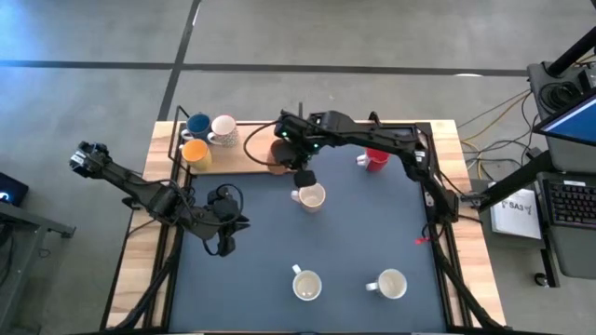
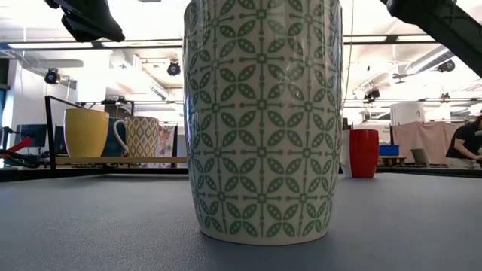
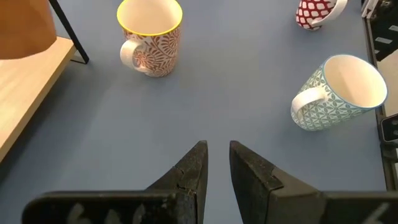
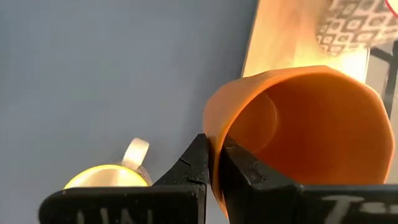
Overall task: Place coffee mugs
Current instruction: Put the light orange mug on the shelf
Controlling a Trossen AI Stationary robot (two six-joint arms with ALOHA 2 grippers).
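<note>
My right gripper (image 1: 296,169) is shut on an orange mug (image 4: 298,130), which shows in the high view at the near edge of a wooden board (image 1: 237,160). Three mugs stand on that board: blue (image 1: 197,124), white patterned (image 1: 223,128) and yellow (image 1: 195,152). On the blue mat stand a yellow-lined mug (image 1: 309,196), a red mug (image 1: 375,160) and two pale mugs (image 1: 307,285) (image 1: 391,284) near the front. My left gripper (image 3: 217,165) hangs over the mat's left part, open by a narrow gap with nothing between its fingers. My right gripper holds the orange mug by its wall at the rim (image 4: 214,146), one finger inside the mug and one outside. The fingers slant down from the table's far right. The mug is tilted, its mouth toward the wrist camera; whether its base touches the board is hidden.
A black rail (image 2: 50,132) frames the board at the back left. A green-patterned mug (image 2: 262,120) stands close to the low camera and hides the table's middle. A teal patterned mug (image 3: 339,93) shows ahead of my left gripper. Bare mat lies between the mugs.
</note>
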